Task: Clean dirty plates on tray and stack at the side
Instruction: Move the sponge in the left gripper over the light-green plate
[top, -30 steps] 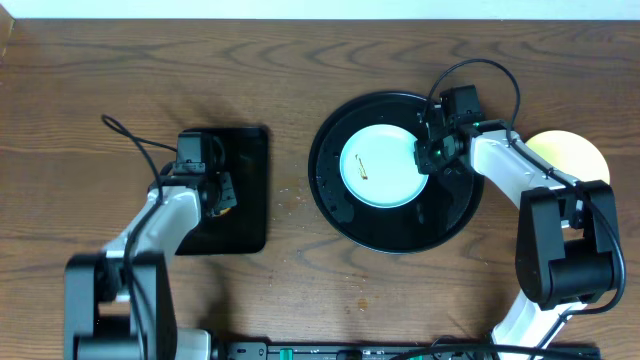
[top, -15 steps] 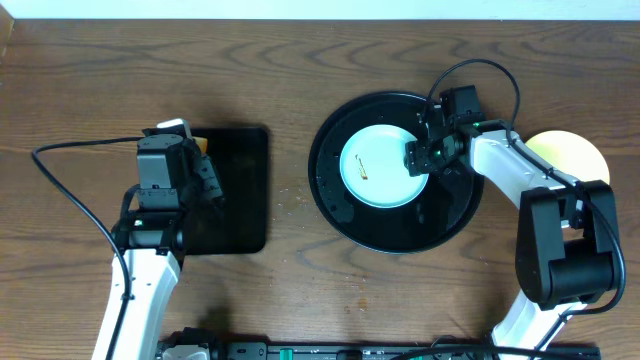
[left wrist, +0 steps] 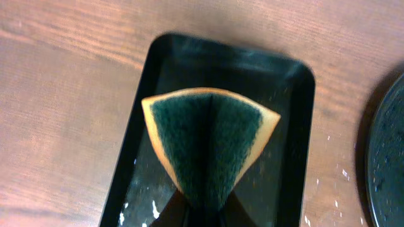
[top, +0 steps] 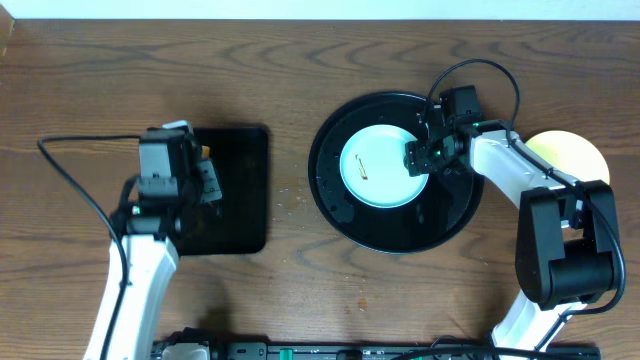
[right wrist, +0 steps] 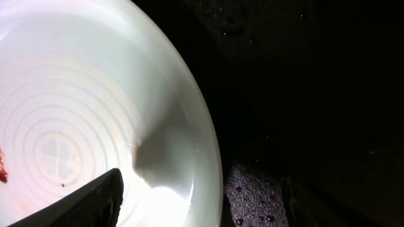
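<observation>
A pale blue-white plate with a small brown smear lies in the round black tray. My right gripper is open at the plate's right edge. In the right wrist view the plate has its rim between the spread fingers, one finger above the plate and the other over the wet tray. A pale yellow plate rests on the table at the right, partly hidden by the right arm. My left gripper is shut on a folded green-and-yellow sponge.
The sponge hangs over a smaller rectangular black tray left of centre, whose wet bottom shows in the left wrist view. The round tray's rim appears at that view's right edge. A few crumbs or droplets lie on the wood between the trays.
The right jaws have opened at the plate's rim. The left arm has risen over the rectangular tray with the sponge still gripped.
</observation>
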You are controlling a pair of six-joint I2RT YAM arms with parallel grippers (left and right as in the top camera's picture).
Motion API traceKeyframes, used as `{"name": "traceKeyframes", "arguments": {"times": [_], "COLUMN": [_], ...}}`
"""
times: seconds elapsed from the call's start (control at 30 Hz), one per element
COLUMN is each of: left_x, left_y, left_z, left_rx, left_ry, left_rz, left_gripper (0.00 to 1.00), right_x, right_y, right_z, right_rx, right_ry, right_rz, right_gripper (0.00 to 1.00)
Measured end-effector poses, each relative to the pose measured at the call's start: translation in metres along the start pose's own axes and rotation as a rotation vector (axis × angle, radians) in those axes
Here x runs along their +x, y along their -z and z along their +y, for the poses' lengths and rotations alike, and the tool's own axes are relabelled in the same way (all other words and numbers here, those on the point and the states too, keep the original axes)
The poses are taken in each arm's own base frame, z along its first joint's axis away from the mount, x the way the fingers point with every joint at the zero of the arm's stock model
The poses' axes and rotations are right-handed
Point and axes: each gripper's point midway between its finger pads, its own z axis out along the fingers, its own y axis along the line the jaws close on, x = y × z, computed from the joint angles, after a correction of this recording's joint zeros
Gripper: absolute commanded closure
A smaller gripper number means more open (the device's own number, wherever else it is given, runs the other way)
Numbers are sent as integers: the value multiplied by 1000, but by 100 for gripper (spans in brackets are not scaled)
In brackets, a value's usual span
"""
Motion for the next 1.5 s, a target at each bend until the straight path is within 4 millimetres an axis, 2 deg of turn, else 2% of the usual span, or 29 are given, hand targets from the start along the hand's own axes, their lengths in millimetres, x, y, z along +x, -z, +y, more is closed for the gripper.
{"name": "traceKeyframes", "arguments": {"times": [0.03,0.23,0.37,0.57,0.7,0.77,0.9,1.03,1.1,1.2,1.5], "left_x": [-1,-20,-31,-31,-41,-43,-33,-15,-7,7,46], "left_y": [1,1,-11,-44,-46,-41,-28,-21,-25,-43,-103], "left_z": [0,-11,-22,-68,-119,-154,-218,-260,-272,-282,-283], "left_rx": [-6,-15,7,248,401,473,561,596,602,598,565], "left_ry": [-1,-30,-53,-107,-197,-271,-420,-521,-549,-572,-687], "left_rz": [29,258,385,446,362,311,235,202,201,225,304], "left_gripper": [93,92,93,93,92,92,92,92,92,92,92], "right_x": [0,1,1,1,1,1,0,0,0,0,0], "right_y": [0,-1,-1,-1,-1,-1,-1,-1,-1,-1,-1], "right_z": [0,0,0,0,0,0,0,0,0,0,0], "right_rx": [0,0,0,2,0,-1,-1,-2,-2,-2,-2], "right_ry": [0,2,0,-2,-6,-5,-5,-5,-5,-5,-5], "right_rz": [0,3,3,3,1,0,0,0,0,-1,-1], "right_gripper": [25,50,72,98,99,99,99,99,99,99,99]}}
